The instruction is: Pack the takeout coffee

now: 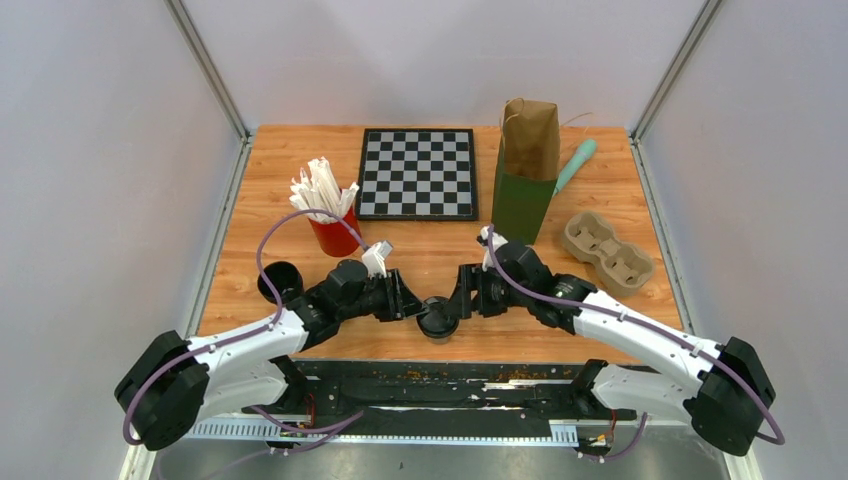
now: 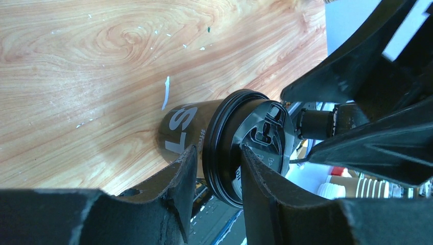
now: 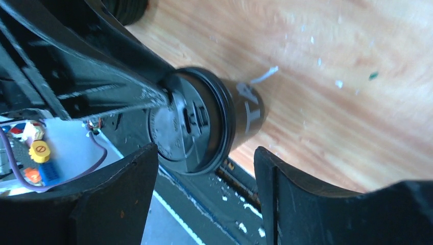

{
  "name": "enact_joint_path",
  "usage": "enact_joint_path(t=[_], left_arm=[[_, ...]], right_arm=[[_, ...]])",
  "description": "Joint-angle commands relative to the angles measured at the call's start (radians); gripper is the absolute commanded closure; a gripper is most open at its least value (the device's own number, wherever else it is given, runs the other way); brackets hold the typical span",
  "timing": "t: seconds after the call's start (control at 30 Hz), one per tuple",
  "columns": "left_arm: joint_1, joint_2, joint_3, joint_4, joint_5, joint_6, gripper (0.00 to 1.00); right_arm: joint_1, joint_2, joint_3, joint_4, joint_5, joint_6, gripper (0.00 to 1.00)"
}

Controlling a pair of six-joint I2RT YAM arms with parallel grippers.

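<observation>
A dark coffee cup with a black lid [image 1: 437,318] stands at the table's front edge between both arms. In the left wrist view the cup [image 2: 184,127] shows white lettering. My left gripper [image 1: 417,305] [image 2: 217,153] is part open across the lid's rim, one finger under the rim and one on the lid top. My right gripper [image 1: 463,300] [image 3: 204,153] is open, its jaws wide apart just short of the same cup [image 3: 204,120] and not touching it. A second dark cup [image 1: 281,281] stands at the left by my left arm.
A tall paper bag [image 1: 527,170], brown above and green below, stands open at the back right. A cardboard cup carrier [image 1: 607,250] lies to its right, a teal object [image 1: 576,165] behind it. A red cup of white straws [image 1: 330,218] and a chessboard [image 1: 418,172] are behind the grippers.
</observation>
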Motion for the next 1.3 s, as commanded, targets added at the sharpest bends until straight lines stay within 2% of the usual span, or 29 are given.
enact_joint_path(t=[0.0,0.17,0.47,1.03,1.27], left_arm=[[-0.029,0.011,0.024,-0.115,-0.084,0.043,0.57],[-0.061,0.028,0.034,-0.123,-0.118,0.047,0.57],[-0.088,0.046,0.041,-0.122,-0.140,0.045,0.58],[-0.092,0.028,0.040,-0.166,-0.175,0.061,0.59],[-0.092,0.039,0.041,-0.168,-0.180,0.068,0.60]], right_arm=[[0.022,-0.047,-0.081,0.053,-0.057,0.194,0.31],[0.046,-0.073,-0.149,0.144,-0.066,0.273,0.30],[0.087,-0.051,-0.203,0.239,-0.057,0.323,0.33],[0.087,-0.024,-0.289,0.300,-0.038,0.329,0.54],[0.085,-0.023,-0.316,0.309,-0.006,0.306,0.56]])
